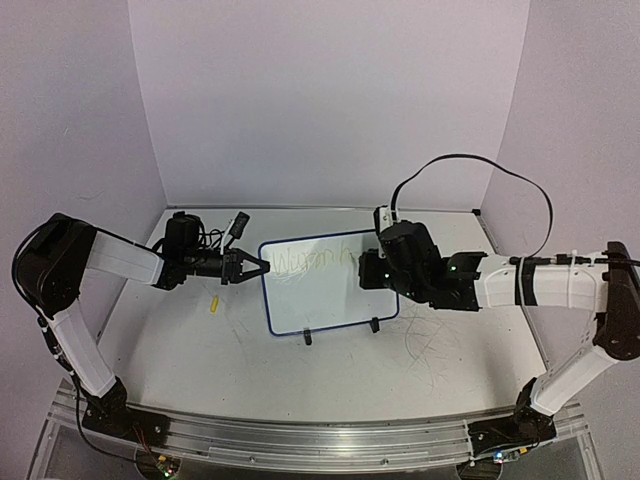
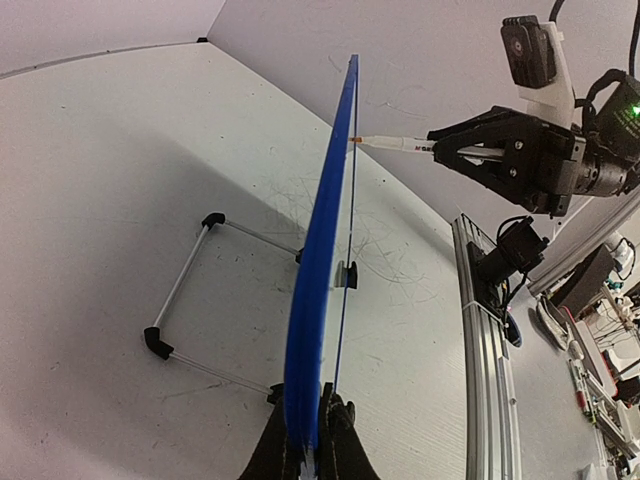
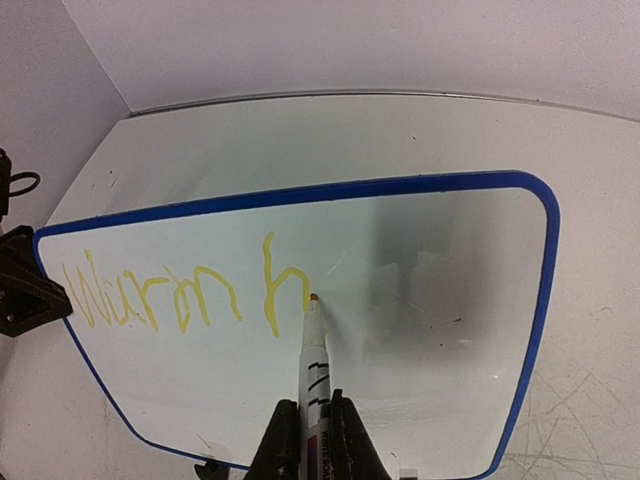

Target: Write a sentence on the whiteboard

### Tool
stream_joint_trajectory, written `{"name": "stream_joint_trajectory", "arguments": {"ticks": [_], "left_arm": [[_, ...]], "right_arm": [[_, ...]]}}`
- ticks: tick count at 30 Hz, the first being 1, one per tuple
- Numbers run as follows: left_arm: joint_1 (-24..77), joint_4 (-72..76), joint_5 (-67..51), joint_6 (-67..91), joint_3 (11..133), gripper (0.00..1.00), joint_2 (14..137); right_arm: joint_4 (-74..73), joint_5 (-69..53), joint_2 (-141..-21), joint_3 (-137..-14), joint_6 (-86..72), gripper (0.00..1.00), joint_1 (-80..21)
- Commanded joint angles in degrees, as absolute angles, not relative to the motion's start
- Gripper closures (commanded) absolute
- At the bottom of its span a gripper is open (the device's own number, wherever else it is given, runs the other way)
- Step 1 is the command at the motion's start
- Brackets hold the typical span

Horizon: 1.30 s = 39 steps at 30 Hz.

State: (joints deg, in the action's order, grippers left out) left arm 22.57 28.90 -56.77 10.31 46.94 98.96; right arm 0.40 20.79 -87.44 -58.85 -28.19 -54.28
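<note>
The whiteboard point(image 1: 330, 295), white with a blue frame, stands tilted on its feet mid-table. My left gripper point(image 1: 262, 267) is shut on its left edge; in the left wrist view the board point(image 2: 320, 250) runs edge-on from between the left gripper's point(image 2: 311, 440) fingers. My right gripper point(image 3: 310, 412) is shut on a white marker point(image 3: 315, 350), whose tip touches the board face point(image 3: 440, 290) at the end of an "h". The sentence point(image 3: 180, 292) reads as one yellow word plus that "h". From above, the right gripper point(image 1: 365, 268) is at the board's upper right.
A small yellow marker cap point(image 1: 214, 304) lies on the table left of the board. The board's wire stand point(image 2: 185, 300) reaches out behind it. Lilac walls close the back and sides. A metal rail point(image 1: 300, 440) runs along the near edge.
</note>
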Motion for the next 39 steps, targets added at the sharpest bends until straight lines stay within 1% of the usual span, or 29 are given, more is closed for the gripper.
{"name": "stream_joint_trajectory", "arguments": {"ticks": [1,19,39], "left_arm": [[22.82,24.70,-49.32,6.73,48.28,1.00,98.71],[22.82,24.26,-49.33,6.50,48.58,1.00,98.93],[22.80,24.00,-49.44,6.06,48.63,1.00,98.82]], "right_arm": [[0.88,23.82,-88.14,-61.26,-29.55,1.00,-54.01],[-2.63,29.85,-86.05,-60.03,-32.92,1.00,-53.95],[-0.56,26.70,-88.78,-62.67,-30.53,1.00,-53.07]]}}
